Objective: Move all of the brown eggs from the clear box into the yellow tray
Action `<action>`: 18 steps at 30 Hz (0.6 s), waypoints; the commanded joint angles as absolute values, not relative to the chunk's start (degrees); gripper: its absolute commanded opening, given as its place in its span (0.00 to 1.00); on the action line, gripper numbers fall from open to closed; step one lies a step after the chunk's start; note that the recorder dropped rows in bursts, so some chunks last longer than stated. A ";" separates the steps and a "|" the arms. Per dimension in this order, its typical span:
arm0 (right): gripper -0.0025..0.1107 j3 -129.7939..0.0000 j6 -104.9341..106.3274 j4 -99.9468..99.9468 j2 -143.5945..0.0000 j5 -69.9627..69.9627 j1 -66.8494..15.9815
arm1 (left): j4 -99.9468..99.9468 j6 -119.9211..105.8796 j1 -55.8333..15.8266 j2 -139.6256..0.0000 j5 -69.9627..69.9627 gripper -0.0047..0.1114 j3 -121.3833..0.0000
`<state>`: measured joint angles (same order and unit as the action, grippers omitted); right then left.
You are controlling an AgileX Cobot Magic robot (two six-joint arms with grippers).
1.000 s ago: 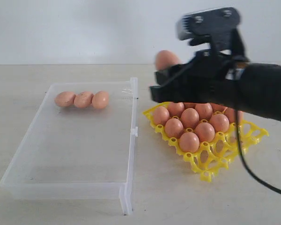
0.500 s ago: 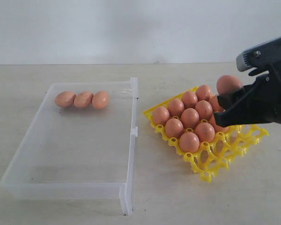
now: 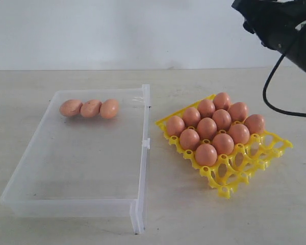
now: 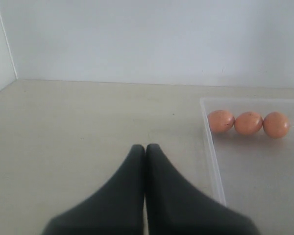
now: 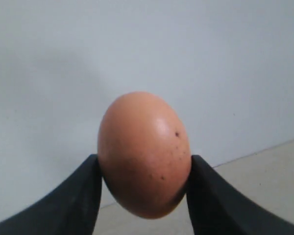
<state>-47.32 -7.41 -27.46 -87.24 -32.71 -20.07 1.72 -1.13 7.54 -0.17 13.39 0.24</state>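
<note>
Right, the clear box fills the left half of the exterior view. Three brown eggs lie in a touching row at its upper left by the far wall. The yellow tray sits centre-right, apart from the box, with about a dozen eggs seated in its cups. The open cups along its lower right edge look to me like the slots for what's left. The right arm is up in the top right corner, well above the tray. The right gripper has its jaws clamped on the held egg, pinched across the waist with the long axis upright, probably so it drops end-first into a cup. The left gripper has its jaws pressed together with nothing in them, just outside the box corner; my guess is it's parked out of the way. Blind spots: the frame edge cuts off the right fingers in the exterior view. The right wrist view shows no tray under the egg, so I can't judge alignment. The tray count is iffy because the back eggs overlap.
</note>
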 commanded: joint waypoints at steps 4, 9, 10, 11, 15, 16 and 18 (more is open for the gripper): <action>0.02 -49.21 -48.68 27.99 -99.41 -60.87 -13.04 | 2.03 -1.16 7.35 0.00 13.32 0.00 0.00; 0.02 -49.28 -68.03 67.17 -104.13 -69.96 -3.40 | 2.03 -1.16 7.35 0.00 13.32 0.00 0.00; 0.02 -48.11 -68.47 71.04 -103.75 -69.96 -2.18 | 2.03 -1.16 7.35 0.00 13.32 0.00 0.00; 0.02 -46.66 -68.60 75.10 -103.09 -69.96 -1.00 | 2.03 -1.16 7.35 0.00 13.32 0.00 0.00; 0.02 -35.32 -62.00 91.62 -99.06 -69.96 3.33 | 2.03 -1.16 7.35 0.00 13.32 0.00 0.00; 0.02 -33.83 -59.93 92.00 -98.71 -69.96 3.43 | 2.03 -1.16 7.35 0.00 13.32 0.00 0.00; 0.02 -29.95 -52.70 83.71 -98.28 -67.69 3.43 | 2.03 -1.16 7.35 0.00 13.32 0.00 0.00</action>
